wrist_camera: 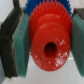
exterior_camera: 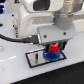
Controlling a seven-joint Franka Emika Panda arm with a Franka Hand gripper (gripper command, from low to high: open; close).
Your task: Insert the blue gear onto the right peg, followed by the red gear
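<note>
The red gear [wrist_camera: 47, 42] fills the wrist view, its centre hole facing the camera, held between my two green finger pads [wrist_camera: 20, 40]. Behind it a strip of the blue gear's [wrist_camera: 45, 6] toothed rim shows. In the exterior view my gripper [exterior_camera: 53, 48] hangs over the grey plate with the black frame [exterior_camera: 35, 59], shut on the red gear [exterior_camera: 53, 49], with the blue gear [exterior_camera: 53, 56] directly beneath it on the plate. The right peg is hidden by the gears. I cannot tell whether the red gear touches the blue one.
The white arm body [exterior_camera: 40, 22] and a black cable [exterior_camera: 12, 37] sit above and on the exterior view's left of the plate. White tabletop [exterior_camera: 15, 70] surrounds the plate.
</note>
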